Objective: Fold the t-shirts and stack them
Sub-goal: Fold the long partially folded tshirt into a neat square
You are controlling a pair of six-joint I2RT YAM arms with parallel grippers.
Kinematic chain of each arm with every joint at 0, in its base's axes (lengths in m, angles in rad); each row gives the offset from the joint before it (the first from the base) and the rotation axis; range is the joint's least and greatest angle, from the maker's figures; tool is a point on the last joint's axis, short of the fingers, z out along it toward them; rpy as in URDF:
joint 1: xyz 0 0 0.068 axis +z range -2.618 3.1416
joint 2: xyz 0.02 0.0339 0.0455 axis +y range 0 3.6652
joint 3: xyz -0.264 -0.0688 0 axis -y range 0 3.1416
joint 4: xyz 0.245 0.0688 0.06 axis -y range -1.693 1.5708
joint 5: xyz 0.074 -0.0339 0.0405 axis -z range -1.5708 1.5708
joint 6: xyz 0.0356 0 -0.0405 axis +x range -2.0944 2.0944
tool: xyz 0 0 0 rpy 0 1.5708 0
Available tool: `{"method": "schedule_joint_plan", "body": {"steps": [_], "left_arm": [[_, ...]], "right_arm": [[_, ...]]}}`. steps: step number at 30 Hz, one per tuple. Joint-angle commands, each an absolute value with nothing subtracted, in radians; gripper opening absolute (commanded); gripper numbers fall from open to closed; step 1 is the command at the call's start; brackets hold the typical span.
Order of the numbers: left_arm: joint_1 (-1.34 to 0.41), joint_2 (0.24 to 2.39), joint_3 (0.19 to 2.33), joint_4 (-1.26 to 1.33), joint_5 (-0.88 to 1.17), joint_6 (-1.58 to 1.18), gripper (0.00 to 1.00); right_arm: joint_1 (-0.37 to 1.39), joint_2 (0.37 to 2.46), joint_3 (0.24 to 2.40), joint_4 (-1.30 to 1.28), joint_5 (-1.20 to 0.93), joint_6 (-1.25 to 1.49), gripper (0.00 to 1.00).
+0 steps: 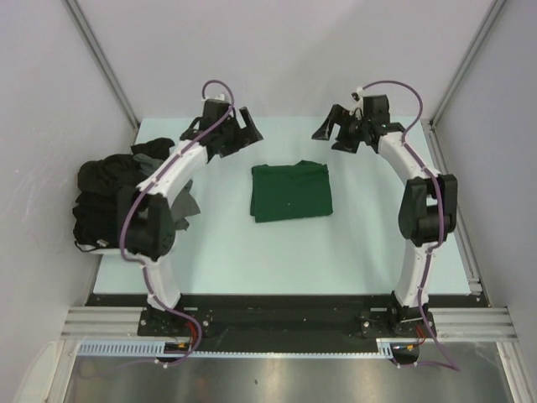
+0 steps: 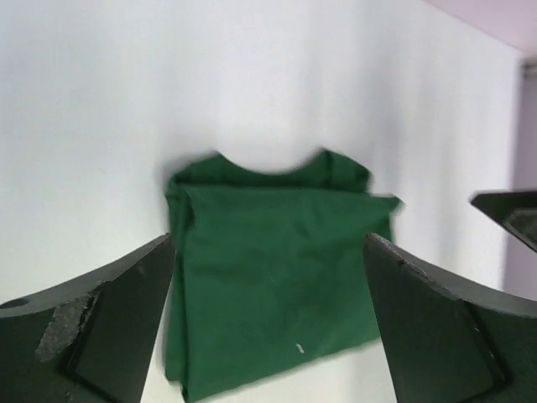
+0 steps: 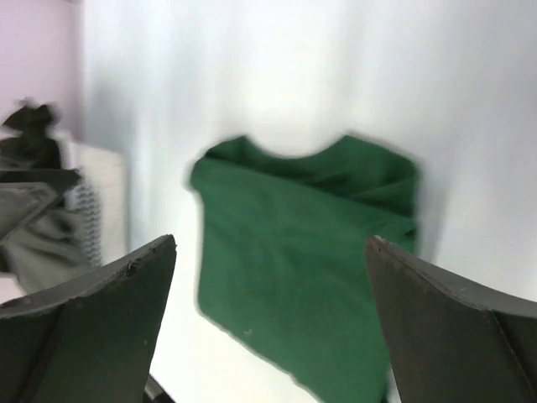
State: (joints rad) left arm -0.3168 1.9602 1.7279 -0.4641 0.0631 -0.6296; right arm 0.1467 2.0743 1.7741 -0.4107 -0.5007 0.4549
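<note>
A: Entry, top view. Where does the folded one lie?

B: One plain dark green cotton t-shirt (image 1: pixel 291 191), folded to a rough square, lies flat at the centre of the pale bench (image 1: pixel 252 260). Nothing lies on top of it.

A: And the rest of the garments?

B: A crumpled heap of black and dark grey t-shirts (image 1: pixel 105 201) sits at 9 o'clock on the bench, spilling over its edge, partly behind the left arm. I cannot tell how many are in the heap.

A: Tools?

B: Two. The left tool (image 1: pixel 237 128) is at 11 o'clock from the green shirt, jaws wide, nothing between them. The right tool (image 1: pixel 340 132) is at 1 o'clock from it, jaws wide, also empty. Both are apart from the cloth.

A: Wrist views?

B: Each looks down on the green shirt between its own fingers. The picture is blurred.
</note>
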Motion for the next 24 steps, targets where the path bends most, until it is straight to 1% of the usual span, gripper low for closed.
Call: {"method": "schedule_joint_plan", "body": {"steps": [1, 3, 5, 6, 7, 9, 11, 12, 13, 14, 15, 17, 21, 24], "left_arm": [[-0.348, 1.715, 1.479, -0.229, 0.190, -0.721, 0.96], [-0.379, 1.704, 1.367, -0.128, 0.180, -0.797, 0.93], [-0.394, 1.730, 1.329, -0.092, 0.169, -0.857, 0.88], [-0.402, 1.747, 1.295, -0.040, 0.175, -0.882, 0.82], [-0.403, 1.765, 1.281, -0.013, 0.187, -0.902, 0.80], [-0.403, 1.821, 1.270, 0.052, 0.177, -0.942, 0.72], [-0.403, 1.854, 1.276, 0.075, 0.164, -0.953, 0.66], [-0.402, 1.886, 1.290, 0.092, 0.150, -0.953, 0.61], [-0.400, 1.902, 1.301, 0.094, 0.126, -0.953, 0.59], [-0.399, 1.920, 1.313, 0.104, 0.118, -0.945, 0.57], [-0.396, 1.957, 1.343, 0.103, 0.103, -0.940, 0.54], [-0.388, 1.994, 1.370, 0.120, 0.069, -0.933, 0.51], [-0.368, 2.116, 1.457, 0.104, 0.044, -0.946, 0.48], [-0.354, 2.166, 1.497, 0.094, 0.037, -0.959, 0.48]], "right_arm": [[0.207, 1.893, 1.614, -0.240, -0.594, 0.541, 0.98], [0.224, 1.856, 1.504, -0.081, -0.583, 0.615, 0.98], [0.233, 1.858, 1.390, -0.011, -0.548, 0.655, 0.97], [0.229, 1.870, 1.369, 0.059, -0.545, 0.669, 0.96], [0.221, 1.885, 1.356, 0.066, -0.537, 0.682, 0.93], [0.207, 1.946, 1.368, 0.072, -0.544, 0.686, 0.92], [0.187, 1.982, 1.399, 0.083, -0.564, 0.693, 0.86], [0.181, 2.020, 1.413, 0.110, -0.577, 0.693, 0.85], [0.178, 2.038, 1.425, 0.126, -0.598, 0.690, 0.80], [0.170, 2.063, 1.465, 0.135, -0.607, 0.684, 0.78], [0.166, 2.107, 1.491, 0.137, -0.623, 0.675, 0.74], [0.157, 2.155, 1.566, 0.123, -0.627, 0.660, 0.71], [0.149, 2.261, 1.646, 0.135, -0.597, 0.692, 0.70], [0.144, 2.313, 1.700, 0.129, -0.588, 0.706, 0.69]]}}
